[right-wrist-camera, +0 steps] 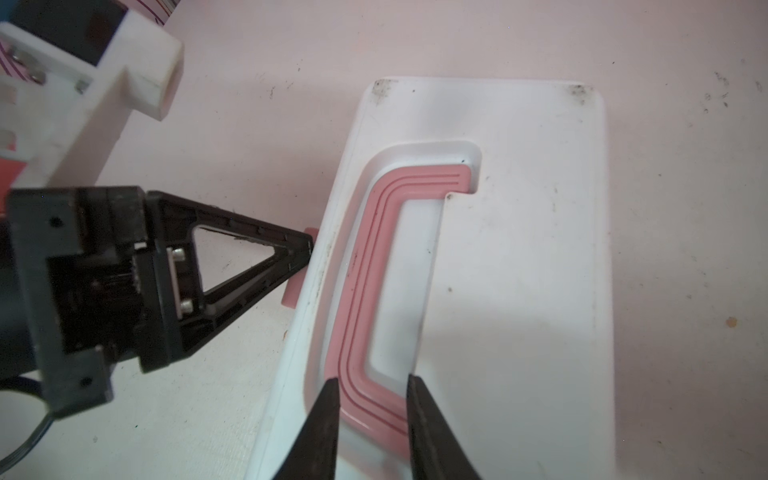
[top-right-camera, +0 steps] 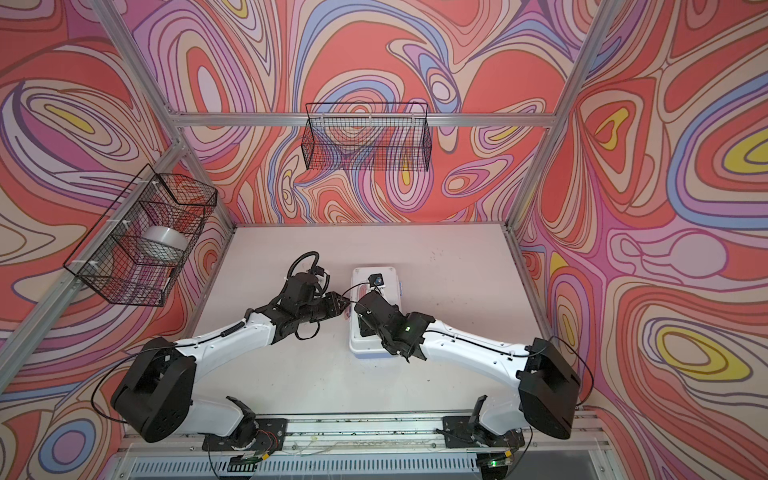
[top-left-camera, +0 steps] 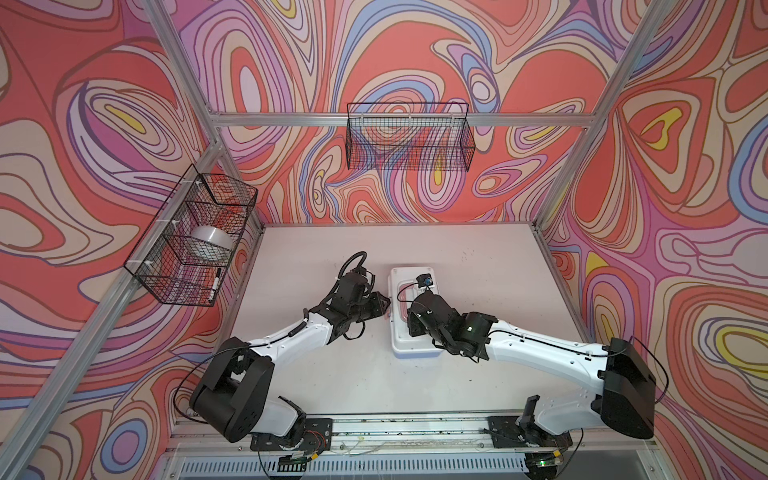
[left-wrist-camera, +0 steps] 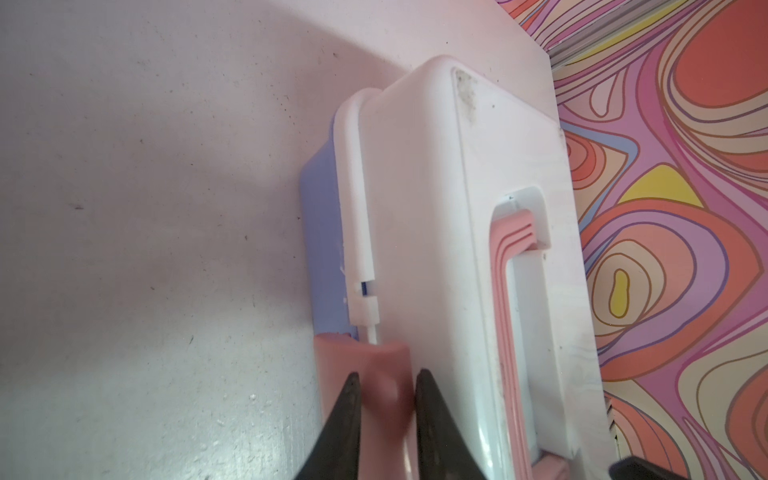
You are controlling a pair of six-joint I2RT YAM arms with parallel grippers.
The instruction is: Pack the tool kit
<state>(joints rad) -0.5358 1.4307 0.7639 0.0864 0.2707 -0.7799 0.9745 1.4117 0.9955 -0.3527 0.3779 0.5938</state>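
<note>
The tool kit [top-left-camera: 411,347] [top-right-camera: 365,349] is a white rounded box that lies with its lid up, mid-table in both top views. A light blue lower part [left-wrist-camera: 320,232] shows under the lid. My left gripper [left-wrist-camera: 384,378] [right-wrist-camera: 309,249] is at the box's left side. Its fingertips stand close together on the pink latch [left-wrist-camera: 365,357] [right-wrist-camera: 293,291], with a raised part of it between them. My right gripper [right-wrist-camera: 372,382] points down onto the lid. Its fingers straddle one corner of the pink handle [right-wrist-camera: 361,270] [left-wrist-camera: 503,270], which lies flat in its recess. No loose tools show.
An empty black wire basket [top-left-camera: 409,137] hangs on the back wall. A second basket [top-left-camera: 195,237] on the left wall holds a tape roll [top-left-camera: 208,245] and a marker [top-left-camera: 216,282]. The white table [top-left-camera: 490,291] ends at metal frame posts, with the arms' rail [top-left-camera: 399,432] in front.
</note>
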